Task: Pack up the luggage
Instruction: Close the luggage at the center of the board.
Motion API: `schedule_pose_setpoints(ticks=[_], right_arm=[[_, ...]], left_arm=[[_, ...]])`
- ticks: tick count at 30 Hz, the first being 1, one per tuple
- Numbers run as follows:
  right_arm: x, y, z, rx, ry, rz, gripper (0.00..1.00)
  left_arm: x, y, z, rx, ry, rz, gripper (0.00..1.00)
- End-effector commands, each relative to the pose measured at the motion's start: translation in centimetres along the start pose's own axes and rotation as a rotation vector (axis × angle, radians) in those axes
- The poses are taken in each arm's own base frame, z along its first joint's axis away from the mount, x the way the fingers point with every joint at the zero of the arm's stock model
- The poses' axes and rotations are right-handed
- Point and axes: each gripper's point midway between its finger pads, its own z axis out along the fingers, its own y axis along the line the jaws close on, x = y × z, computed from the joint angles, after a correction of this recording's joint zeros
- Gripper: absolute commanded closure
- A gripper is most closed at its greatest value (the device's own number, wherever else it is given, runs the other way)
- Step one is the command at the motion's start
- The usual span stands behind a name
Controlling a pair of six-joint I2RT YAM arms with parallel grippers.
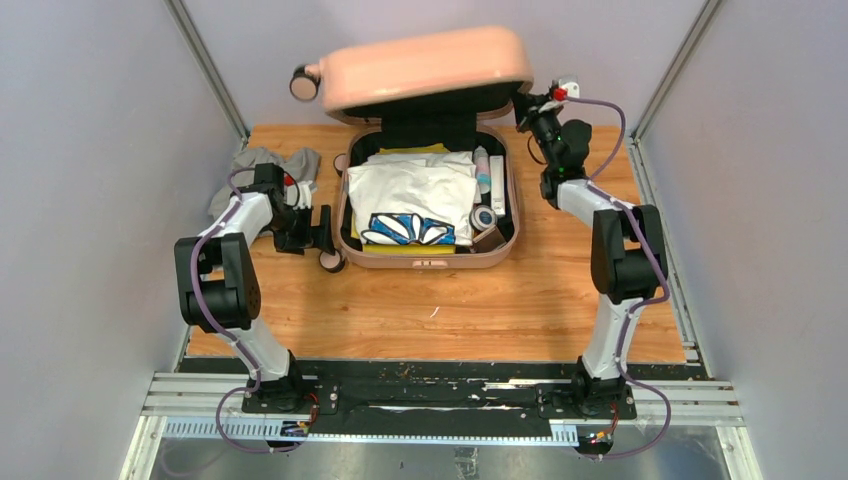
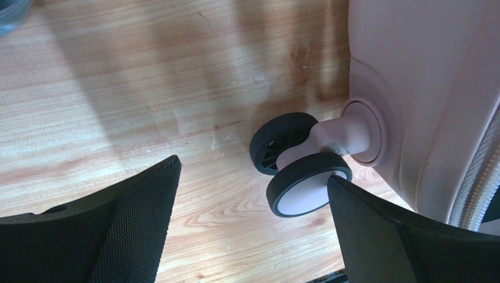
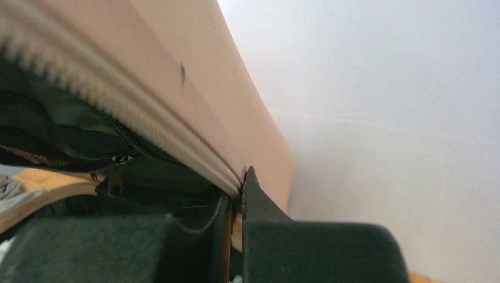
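Note:
The pale pink luggage point(image 1: 425, 262) lies open on the wooden table, its lid point(image 1: 430, 65) half raised over the base. Inside are a white shirt with a blue print point(image 1: 415, 195) and small toiletries point(image 1: 490, 175) along the right side. My right gripper point(image 1: 525, 108) is shut on the lid's right rim; in the right wrist view point(image 3: 239, 183) the fingers pinch the zipper edge of the lid point(image 3: 177, 71). My left gripper point(image 1: 325, 232) is open and empty beside the luggage's near left corner. In the left wrist view point(image 2: 252, 171) its right finger touches the twin wheel point(image 2: 301, 183).
A grey garment point(image 1: 265, 165) lies crumpled on the table at the far left, behind my left arm. The booth walls stand close on both sides and behind the lid. Bare wood point(image 1: 440, 310) stretches between the luggage and the arm bases.

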Motion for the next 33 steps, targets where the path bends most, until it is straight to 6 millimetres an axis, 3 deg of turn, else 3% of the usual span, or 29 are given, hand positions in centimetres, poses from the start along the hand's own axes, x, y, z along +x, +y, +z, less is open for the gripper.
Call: schedule_pose_setpoints(ticks=[1,6,11,15,18,23,28,32,33], right_arm=[[1.2,3.0,-3.3,-0.041,0.042,0.127,1.0],[2.9,3.3,-7.3,0.013,0.105,0.183,1.0],[3.5,5.1,-11.3,0.01,0.156,0.228,1.0],[4.3,6.5,-15.1,0.026,0.209,0.267,0.96],[5.4,6.4,-18.2,0.111,0.269,0.299,0.95],[5.5,5.7,-21.5,0.21,0.313,0.317,0.91],[4.2,3.1,-22.6,0.368,0.338,0.345,0.73],[2.4,1.0,-20.8,0.44,0.37,0.375,0.65],[3.1,0.5,-20.6,0.466,0.428,0.383,0.64]], left_arm=[[-1.5,0.9,-0.4,-0.07,-0.059,0.026,0.0],[-0.6,1.4,-3.0,-0.115,-0.072,0.047,0.0],[0.6,3.8,-5.9,-0.239,-0.103,0.032,0.0],[1.1,4.3,-7.4,-0.272,-0.134,0.031,0.0],[1.1,4.1,-8.2,-0.278,-0.152,0.037,0.0],[1.7,4.3,-9.1,-0.312,-0.156,0.05,0.0],[3.1,4.4,-10.4,-0.356,-0.156,0.088,0.0],[4.0,3.8,-12.0,-0.368,-0.17,0.123,0.0],[4.1,3.4,-12.6,-0.364,-0.183,0.137,0.0]])
